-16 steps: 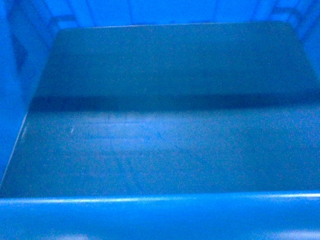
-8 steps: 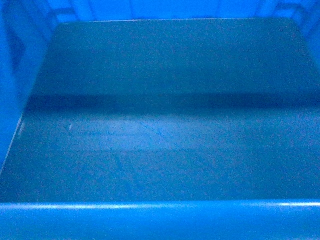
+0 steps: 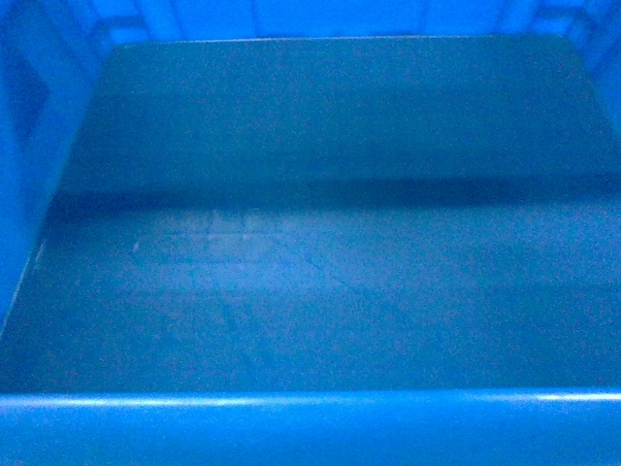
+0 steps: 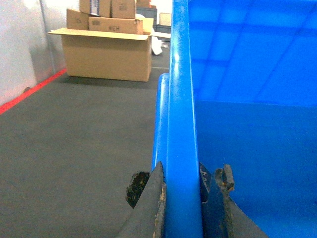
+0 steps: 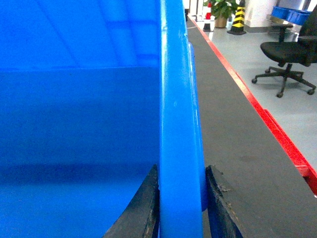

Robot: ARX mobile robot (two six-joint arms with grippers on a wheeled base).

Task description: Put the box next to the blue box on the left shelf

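Observation:
The bright-blue box [image 3: 310,214] fills the whole head view; I look down into its bare floor, with its near rim [image 3: 310,427] across the bottom. My left gripper [image 4: 182,188] is shut on the box's left rim [image 4: 179,99], one finger outside and one inside the wall. My right gripper [image 5: 181,183] is shut on the box's right rim [image 5: 176,89] in the same way. The box is held above the dark floor between both arms. The left shelf is out of view; another blue box is in the distance on the right.
Stacked cardboard boxes [image 4: 106,47] stand on the dark grey floor to the far left, beside a red floor line [image 4: 29,91]. On the right run a red line [image 5: 277,134], a black office chair [image 5: 287,54], a potted plant [image 5: 223,10] and a striped post [image 5: 238,15].
The box floor has shifted slightly in the head view: the far wall edge and near rim sit a little differently, so the box tilted or rose a touch. Both grips hold.

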